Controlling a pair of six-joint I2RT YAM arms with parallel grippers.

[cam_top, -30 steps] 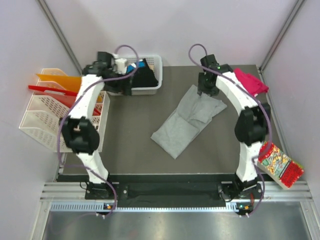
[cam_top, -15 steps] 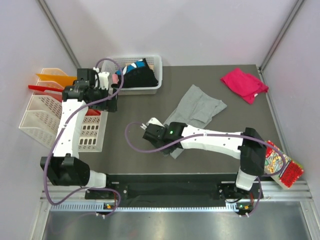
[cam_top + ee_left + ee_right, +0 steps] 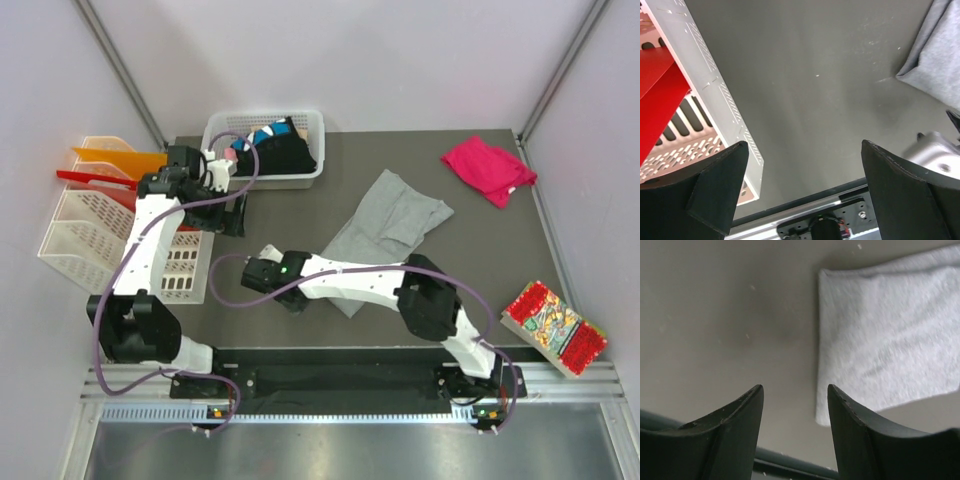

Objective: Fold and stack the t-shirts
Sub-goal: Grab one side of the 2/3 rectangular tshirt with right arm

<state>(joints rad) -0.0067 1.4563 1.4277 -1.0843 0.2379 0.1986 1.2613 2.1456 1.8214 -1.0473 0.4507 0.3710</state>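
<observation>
Left hand (image 3: 230, 218): fingers (image 3: 715, 192) spread wide, nothing between them. Poised over bare worktop (image 3: 815, 75), clear of all cloth. White rack (image 3: 715, 95) just beside the left hand on its left, red folder (image 3: 655, 85) lying in it. Corner of grey shirt (image 3: 940, 65) ahead and to the right, apart from both fingers.

Right hand (image 3: 258, 275): fingers (image 3: 730, 440) apart, nothing held. Low over the worktop, close to the front edge. Corner of the grey shirt (image 3: 890, 340) just ahead and to the right of the right hand in the wrist view, touching neither finger. Contact between fingertips and worktop: cannot tell.

Grey shirt (image 3: 392, 222) flat on the worktop, partly folded, running diagonally away from the right hand toward the far right. Right forearm across its near end in the top view.

Crumpled pink shirt (image 3: 488, 168) at the far right corner, well apart from both hands.

Heaped black shirts (image 3: 285, 152) in a white basket (image 3: 222, 130) just beyond the left hand, a blue-white patch showing on top.

Red snack packet (image 3: 556, 330) by the worktop's right edge, well to the right of the right hand.
</observation>
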